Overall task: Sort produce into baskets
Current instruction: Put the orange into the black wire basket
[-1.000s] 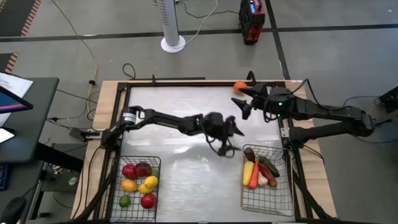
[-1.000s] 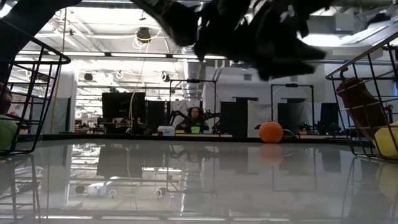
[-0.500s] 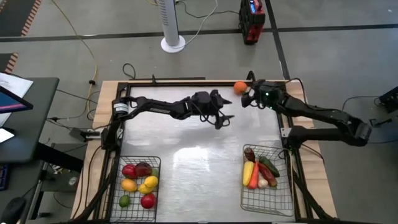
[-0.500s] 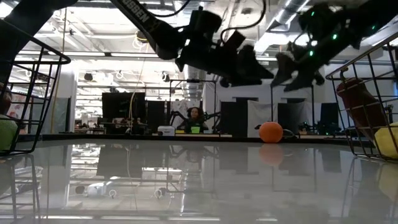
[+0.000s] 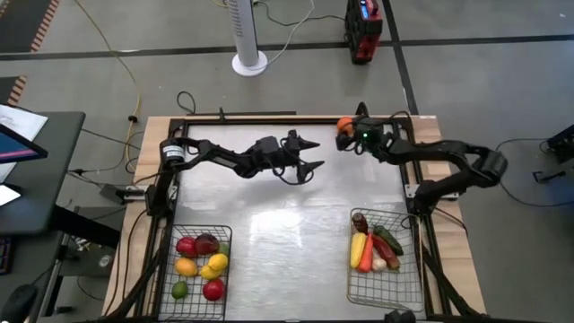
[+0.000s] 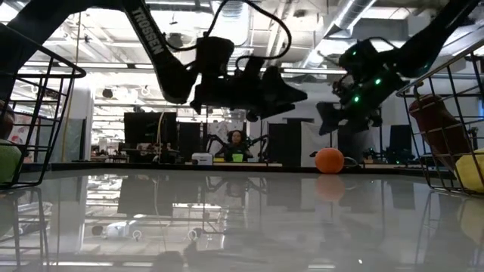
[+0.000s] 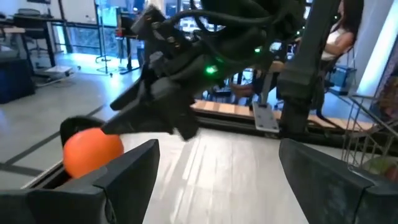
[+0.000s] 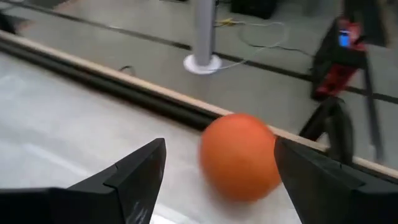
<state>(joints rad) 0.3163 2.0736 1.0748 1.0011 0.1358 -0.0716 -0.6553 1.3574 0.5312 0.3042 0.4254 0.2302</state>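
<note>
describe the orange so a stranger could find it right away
Start at the table's far edge, then go toward its right corner. The round orange fruit sits there alone, just ahead of the open right gripper. It is the only produce outside the two wire baskets.

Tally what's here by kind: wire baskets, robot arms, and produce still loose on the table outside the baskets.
Wire baskets: 2 (left basket, right basket)
Robot arms: 2 (left arm, right arm)
Loose produce: 1 (orange)
Total: 5
</note>
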